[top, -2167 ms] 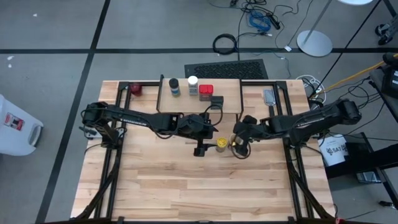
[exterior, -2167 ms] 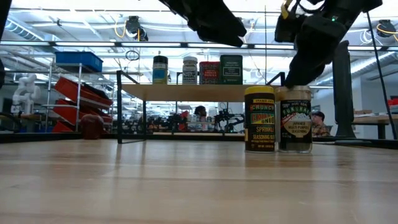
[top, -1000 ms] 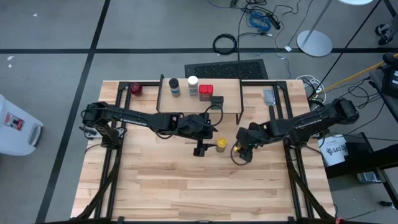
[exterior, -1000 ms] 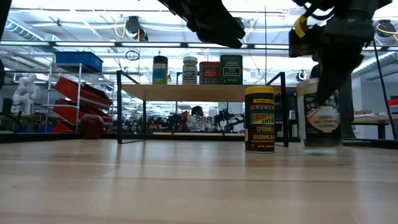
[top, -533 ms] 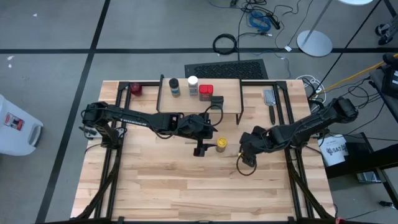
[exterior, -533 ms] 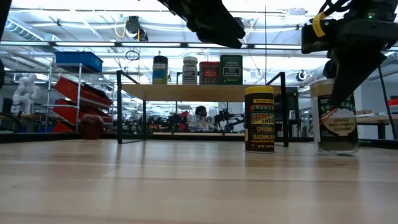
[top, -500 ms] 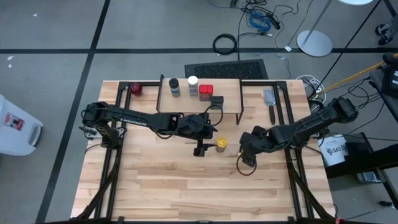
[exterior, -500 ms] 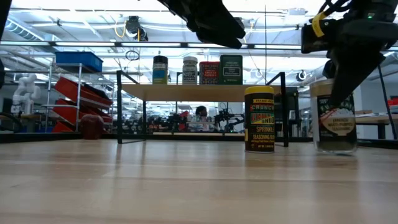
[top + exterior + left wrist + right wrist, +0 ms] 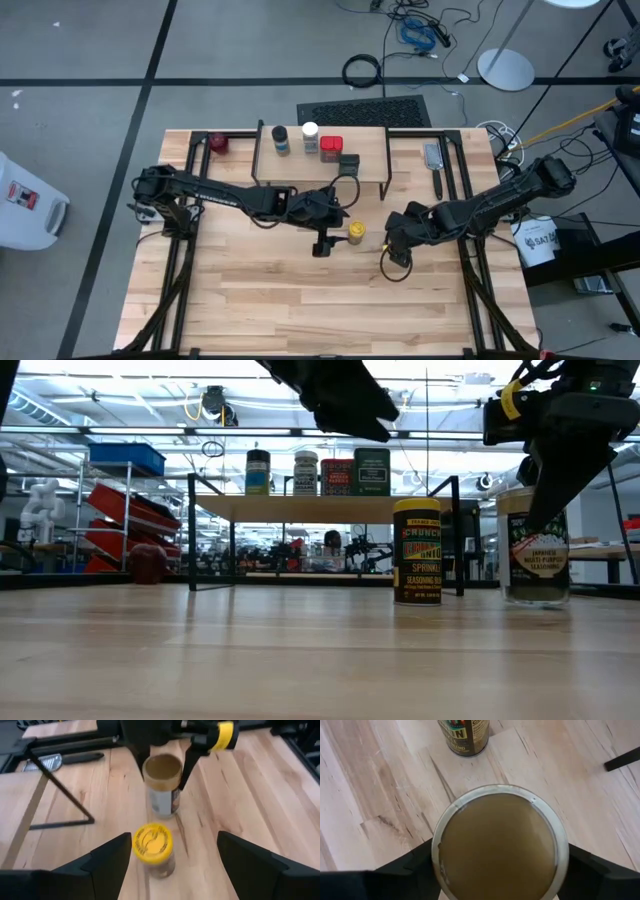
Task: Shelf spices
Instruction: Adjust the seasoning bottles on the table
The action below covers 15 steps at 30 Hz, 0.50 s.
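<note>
Just dragged tan-topped jar (image 9: 499,852) away from yellow-topped jar (image 9: 152,846). It now sits between my right gripper (image 9: 396,248) fingers, jaws part open. Left gripper (image 9: 322,244) wide open, empty, yellow jar just ahead. Shelf (image 9: 370,150) holds four; two left.

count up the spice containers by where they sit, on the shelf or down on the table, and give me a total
On the shelf: 4, namely the dark jar, the white-capped jar, the red tin and the dark tin.
On the table: 2, namely the yellow-topped jar and the tan-topped jar.
Total: 6
</note>
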Each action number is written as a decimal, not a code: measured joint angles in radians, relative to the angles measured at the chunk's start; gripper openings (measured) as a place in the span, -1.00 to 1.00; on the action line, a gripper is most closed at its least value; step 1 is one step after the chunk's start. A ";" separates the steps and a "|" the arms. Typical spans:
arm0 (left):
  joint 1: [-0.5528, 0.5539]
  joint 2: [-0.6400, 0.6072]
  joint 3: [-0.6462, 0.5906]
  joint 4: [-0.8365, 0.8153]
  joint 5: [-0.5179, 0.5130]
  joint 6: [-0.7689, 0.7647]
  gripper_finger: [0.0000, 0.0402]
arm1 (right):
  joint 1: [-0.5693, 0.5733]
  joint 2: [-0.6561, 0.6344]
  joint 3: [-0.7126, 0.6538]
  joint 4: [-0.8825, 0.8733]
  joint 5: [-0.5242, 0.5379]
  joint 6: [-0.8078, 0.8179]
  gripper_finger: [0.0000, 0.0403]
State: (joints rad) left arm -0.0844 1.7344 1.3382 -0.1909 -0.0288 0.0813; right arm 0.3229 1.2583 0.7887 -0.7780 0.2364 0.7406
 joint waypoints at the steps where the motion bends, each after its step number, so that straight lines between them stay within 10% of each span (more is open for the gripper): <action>1: -0.004 0.007 0.001 0.008 -0.003 -0.009 0.52 | 0.000 0.000 0.000 0.002 0.001 0.000 0.48; 15: -0.015 0.049 -0.001 0.035 -0.083 -0.051 0.52 | 0.000 -0.020 0.036 -0.006 0.028 -0.032 0.78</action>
State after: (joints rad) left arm -0.0998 1.7836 1.3376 -0.1557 -0.1118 0.0307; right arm 0.3225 1.2384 0.8252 -0.7838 0.2647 0.7088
